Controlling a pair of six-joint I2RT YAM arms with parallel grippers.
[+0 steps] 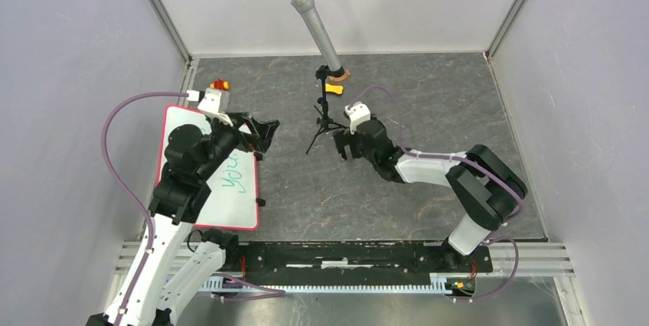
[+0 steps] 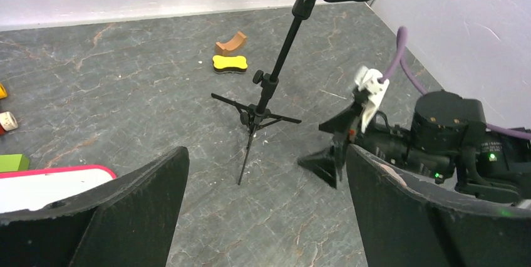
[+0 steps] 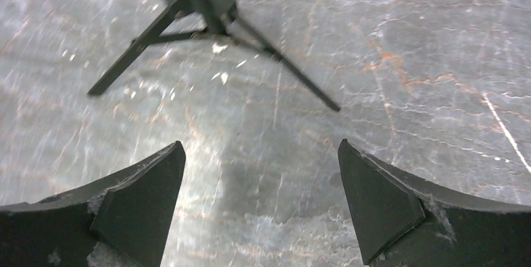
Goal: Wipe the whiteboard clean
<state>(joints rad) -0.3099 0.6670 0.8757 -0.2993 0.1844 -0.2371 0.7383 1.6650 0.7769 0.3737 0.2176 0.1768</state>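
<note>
- Grey marbled table (image 1: 428,188) inside white walls, with a black rail (image 1: 344,253) along the near edge where both arms are bolted.
- Whiteboard (image 1: 239,200) lies flat on the left side of the table, long side running away from the arm bases. It has a red-pink rim and rounded corners.
- Green handwriting (image 1: 234,177) sits mid-board, partly hidden under the left arm. A small black clip (image 1: 260,202) is on the board's right edge.
- Left wrist view catches only one corner of the board (image 2: 50,182), low at left behind a finger.
- Left gripper (image 1: 260,136) hangs at the board's far right corner, pointing toward the table centre. Jaws are spread wide with nothing between them (image 2: 269,217).
- Right gripper (image 1: 342,145) reaches in from the right, low over bare table and well apart from the board. Jaws are wide and empty (image 3: 260,154). From the left wrist it shows side-on (image 2: 335,148), fingers parted.
- Microphone (image 1: 315,24) tilts on a black tripod stand (image 1: 324,123) at mid-table, between the two grippers. The tripod's feet stand just ahead of the right gripper's fingertips (image 3: 206,19).
- Yellow bone-shaped block (image 2: 230,63) and brown arch block (image 2: 230,42) lie touching or nearly so, beyond the tripod.
- Small red-and-orange piece (image 1: 220,84) sits near the board's far end.
- Green block (image 2: 12,162) and a small white cylinder (image 2: 6,121) show at the left edge of the left wrist view, just beyond the board's corner.
</note>
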